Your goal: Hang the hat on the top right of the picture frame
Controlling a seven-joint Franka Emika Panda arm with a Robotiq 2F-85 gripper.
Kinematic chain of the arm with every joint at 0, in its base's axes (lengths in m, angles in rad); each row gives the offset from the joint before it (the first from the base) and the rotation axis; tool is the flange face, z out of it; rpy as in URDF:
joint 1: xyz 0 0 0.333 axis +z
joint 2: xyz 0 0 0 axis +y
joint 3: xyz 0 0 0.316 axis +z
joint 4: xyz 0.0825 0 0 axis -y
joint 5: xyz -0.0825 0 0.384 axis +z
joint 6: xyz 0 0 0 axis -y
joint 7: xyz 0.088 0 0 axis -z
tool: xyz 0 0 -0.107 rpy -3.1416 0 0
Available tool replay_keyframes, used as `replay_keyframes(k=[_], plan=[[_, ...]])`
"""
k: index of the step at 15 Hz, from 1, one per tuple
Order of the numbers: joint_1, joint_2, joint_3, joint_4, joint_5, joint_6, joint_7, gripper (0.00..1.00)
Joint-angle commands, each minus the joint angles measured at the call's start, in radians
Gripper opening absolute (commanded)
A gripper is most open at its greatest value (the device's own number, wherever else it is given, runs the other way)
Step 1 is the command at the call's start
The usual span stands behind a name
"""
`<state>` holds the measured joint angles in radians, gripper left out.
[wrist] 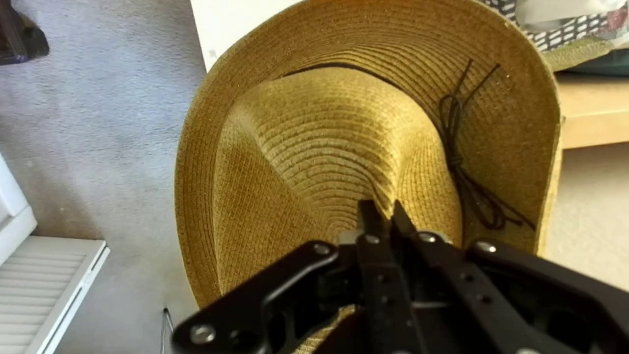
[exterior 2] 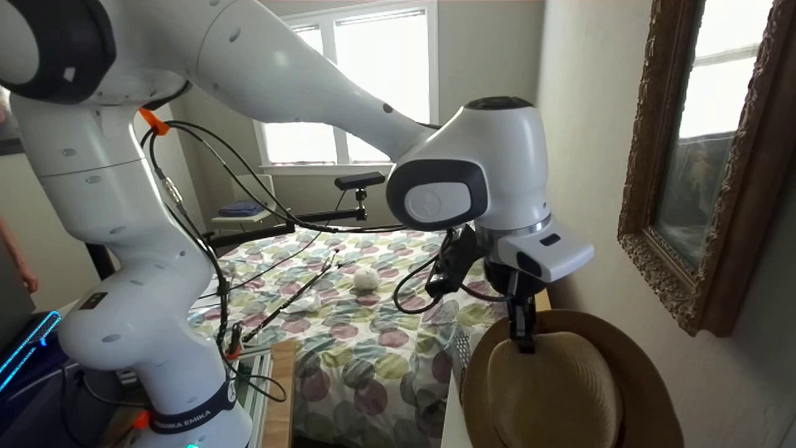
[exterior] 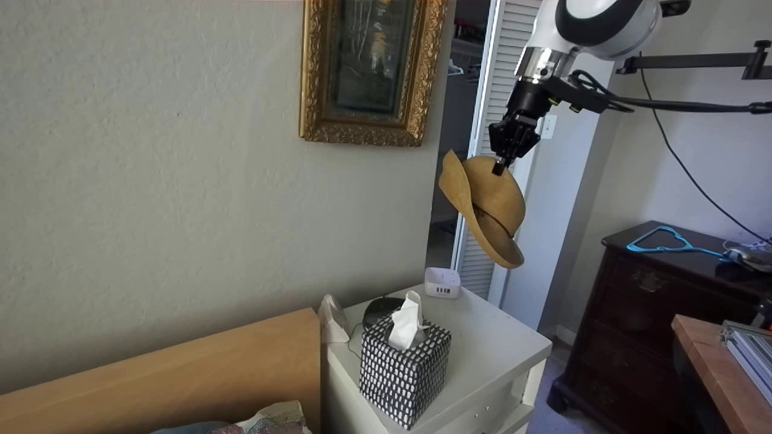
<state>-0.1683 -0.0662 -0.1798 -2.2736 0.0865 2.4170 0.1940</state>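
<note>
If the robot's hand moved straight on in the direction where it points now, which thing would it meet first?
The hat: the hand grips its crown. What comes after is unclear, because the hat hides that line; it may be the white nightstand or the carpet.

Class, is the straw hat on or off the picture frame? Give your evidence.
Off. The pincer pinches the straw hat, and in both exterior views wall shows between it and the picture frame.

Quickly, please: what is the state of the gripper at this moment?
Black two-fingered gripper: closed, holding the tan straw hat with wide curved brim.
</note>
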Motion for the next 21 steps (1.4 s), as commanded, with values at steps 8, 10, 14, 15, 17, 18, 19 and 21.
replay_keyframes(k=[8,10,14,15,17,18,19,21], plan=[[-0.014,-0.159,0.006,-0.065,0.002,0.040,-0.001,0.07],[-0.013,-0.161,0.008,-0.070,0.002,0.040,-0.001,0.07],[-0.013,-0.161,0.008,-0.076,0.002,0.040,-0.001,0.02],[-0.011,-0.167,0.006,-0.073,0.012,0.067,-0.004,0.02],[-0.012,-0.185,0.004,-0.066,0.020,0.126,-0.003,0.02],[-0.012,-0.193,0.002,-0.061,0.026,0.150,-0.003,0.02],[-0.014,-0.198,0.002,-0.055,0.023,0.176,-0.002,0.02],[-0.017,-0.209,0.001,-0.038,0.021,0.215,0.001,0.02]])
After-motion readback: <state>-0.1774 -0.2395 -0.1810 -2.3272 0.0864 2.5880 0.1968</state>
